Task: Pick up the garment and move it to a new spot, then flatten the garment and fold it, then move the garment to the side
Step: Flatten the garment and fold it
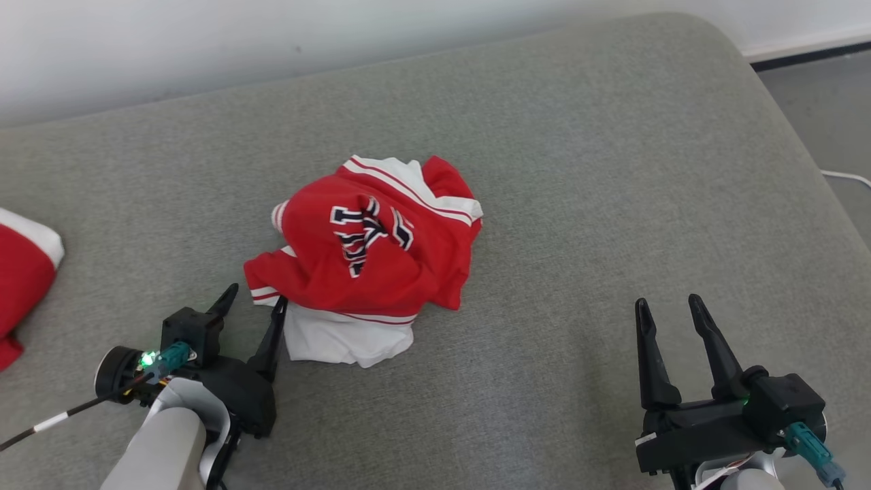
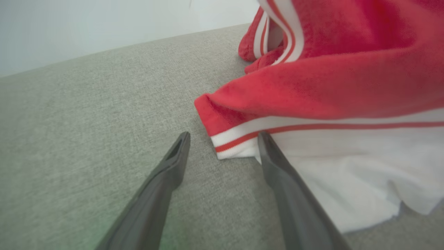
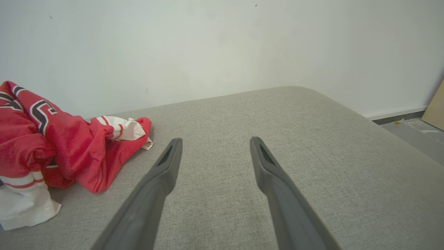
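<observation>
Crumpled red-and-white cloth jersey [image 1: 371, 265] lies in the middle of the grey cushion [image 1: 612, 170]. Left gripper [image 1: 256, 297], spread wide, is at its near-left corner; right gripper [image 1: 667, 303] is spread too, well apart. Pinching one thin layer could let it slip.

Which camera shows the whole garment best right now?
Head view: the whole crumpled garment shows from above. Left wrist view gives a close-up of its striped corner; right wrist view catches it side-on, cut off at the frame's left edge.
</observation>
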Tool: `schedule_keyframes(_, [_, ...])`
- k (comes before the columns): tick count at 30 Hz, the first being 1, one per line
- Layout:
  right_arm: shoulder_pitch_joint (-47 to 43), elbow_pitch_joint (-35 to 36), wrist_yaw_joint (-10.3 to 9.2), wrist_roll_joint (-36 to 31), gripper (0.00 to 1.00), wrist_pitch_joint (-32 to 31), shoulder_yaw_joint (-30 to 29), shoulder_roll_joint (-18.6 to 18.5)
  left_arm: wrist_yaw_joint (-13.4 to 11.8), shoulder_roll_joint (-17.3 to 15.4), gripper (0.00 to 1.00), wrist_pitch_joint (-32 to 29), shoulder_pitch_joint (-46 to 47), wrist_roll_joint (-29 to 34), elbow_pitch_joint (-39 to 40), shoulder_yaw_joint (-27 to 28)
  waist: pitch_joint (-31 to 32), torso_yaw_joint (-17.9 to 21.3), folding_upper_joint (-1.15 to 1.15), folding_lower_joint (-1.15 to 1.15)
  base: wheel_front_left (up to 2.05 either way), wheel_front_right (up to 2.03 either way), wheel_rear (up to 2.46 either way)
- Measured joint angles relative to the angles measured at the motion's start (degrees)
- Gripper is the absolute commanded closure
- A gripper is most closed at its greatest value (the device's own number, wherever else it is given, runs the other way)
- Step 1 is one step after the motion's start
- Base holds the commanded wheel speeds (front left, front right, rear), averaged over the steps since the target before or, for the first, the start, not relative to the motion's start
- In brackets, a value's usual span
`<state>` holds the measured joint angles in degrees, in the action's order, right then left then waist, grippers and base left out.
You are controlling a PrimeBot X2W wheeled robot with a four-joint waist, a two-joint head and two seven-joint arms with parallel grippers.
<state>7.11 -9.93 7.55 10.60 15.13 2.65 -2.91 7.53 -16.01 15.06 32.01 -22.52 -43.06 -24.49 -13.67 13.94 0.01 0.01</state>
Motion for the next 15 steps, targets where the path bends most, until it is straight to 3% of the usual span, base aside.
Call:
schedule_keyframes(3, [0.06, 0.00, 0.00, 0.34, 0.00, 0.00, -0.23, 0.01, -0.01, -0.29, 0.00, 0.00, 1.32, -2.02, -2.11, -1.37, -0.81, 1.19, 0.00, 0.00, 0.00, 0.00, 0.00])
schedule_keyframes(4, [0.08, 0.01, 0.00, 0.34, 0.00, 0.00, -0.35, 0.00, -0.01, -0.19, 0.67, 0.00, 1.68, -2.65, -2.46, -1.66, -1.04, 1.48, 0.00, 0.00, 0.00, 0.00, 0.00])
schedule_keyframes(5, [0.10, 0.01, 0.00, 0.34, 0.00, 0.00, -0.48, -0.01, -0.01, -0.20, 1.00, 0.00, 2.21, -2.86, -2.61, -2.07, -1.26, 1.70, 0.00, 0.00, 0.00, 0.00, 0.00])
schedule_keyframes(15, [0.01, -0.24, 0.00, 0.32, 0.00, -0.01, -1.51, 0.01, 0.00, -1.19, 1.00, 0.00, 3.96, -4.52, 1.20, 0.22, -0.11, 0.25, 0.00, 0.00, 0.00, 0.00, 0.00])
